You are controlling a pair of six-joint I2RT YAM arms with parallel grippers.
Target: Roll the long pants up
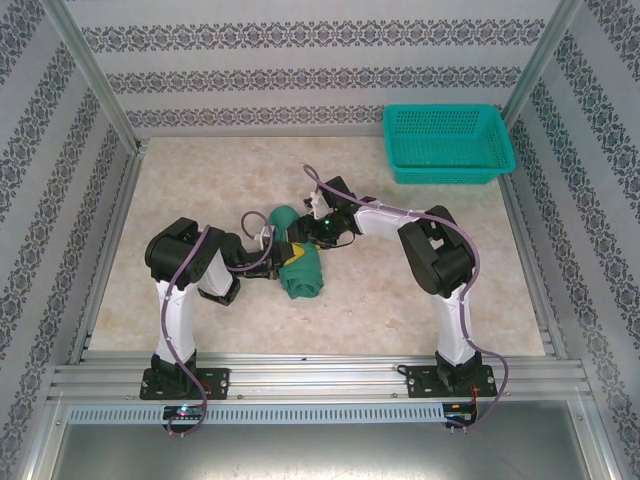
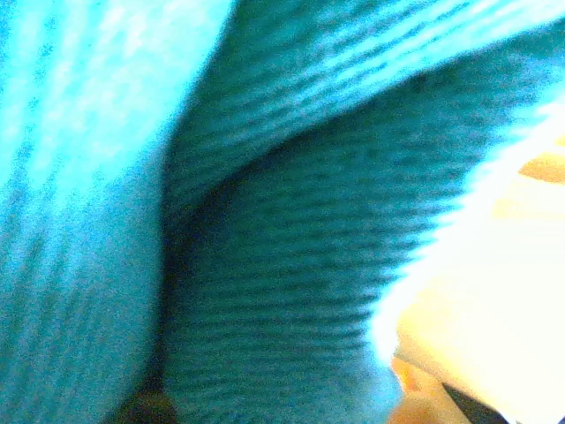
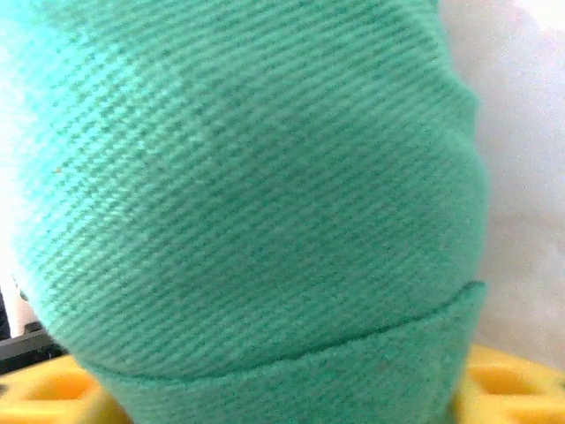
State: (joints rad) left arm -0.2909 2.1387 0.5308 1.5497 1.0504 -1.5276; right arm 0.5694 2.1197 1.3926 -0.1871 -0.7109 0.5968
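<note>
The long pants (image 1: 301,272) lie as a thick dark green roll in the middle of the table. My left gripper (image 1: 274,246) comes in from the left and is pressed into the roll's upper left side. In the left wrist view, ribbed green cloth (image 2: 291,265) sits right against the lens. My right gripper (image 1: 316,228) reaches in from the right onto the roll's top end. In the right wrist view, the rolled cloth (image 3: 247,177) bulges between my yellow fingers (image 3: 53,393), with a folded edge across the bottom. The left gripper is shut on the cloth; the right is still closing.
A teal mesh basket (image 1: 450,168) stands at the back right corner of the table. Aluminium rails (image 1: 300,372) frame the beige tabletop (image 1: 200,190), and patterned walls close it in on three sides. Both arms bend inward over the table's centre.
</note>
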